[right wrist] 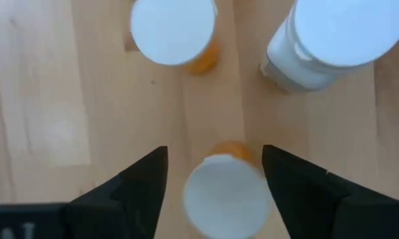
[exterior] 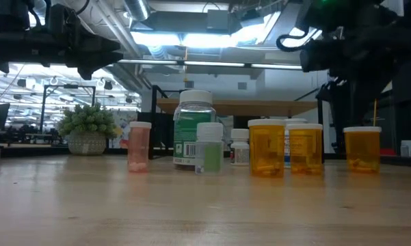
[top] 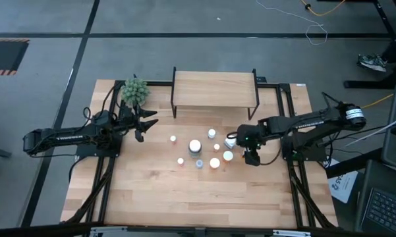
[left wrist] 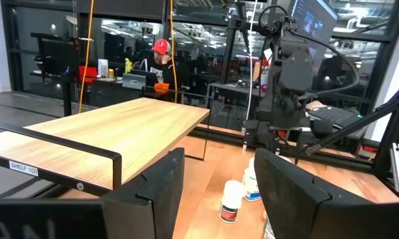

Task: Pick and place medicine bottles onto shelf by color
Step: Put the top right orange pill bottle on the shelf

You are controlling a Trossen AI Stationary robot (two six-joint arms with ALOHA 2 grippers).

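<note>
Several small white-capped medicine bottles stand upright on the table in front of the shelf point(top: 215, 88). In the low view they are pink point(exterior: 139, 145), large green point(exterior: 193, 130), small green point(exterior: 209, 147), white point(exterior: 240, 147) and orange point(exterior: 267, 147). My right gripper point(right wrist: 216, 156) is open and points down over the rightmost orange bottle point(right wrist: 224, 192) point(exterior: 362, 148). Its fingers stand on either side of the cap, above it. My left gripper point(top: 147, 124) point(left wrist: 219, 156) is open and waits left of the bottles, level, facing the shelf top point(left wrist: 113, 133).
A green plant ball point(top: 134, 91) sits by the shelf's left end. Just beyond my right gripper stand another orange bottle point(right wrist: 174, 30) and a white bottle point(right wrist: 338, 33). The black frame rail point(top: 284, 118) runs along the table's right side. A person sits in the room behind.
</note>
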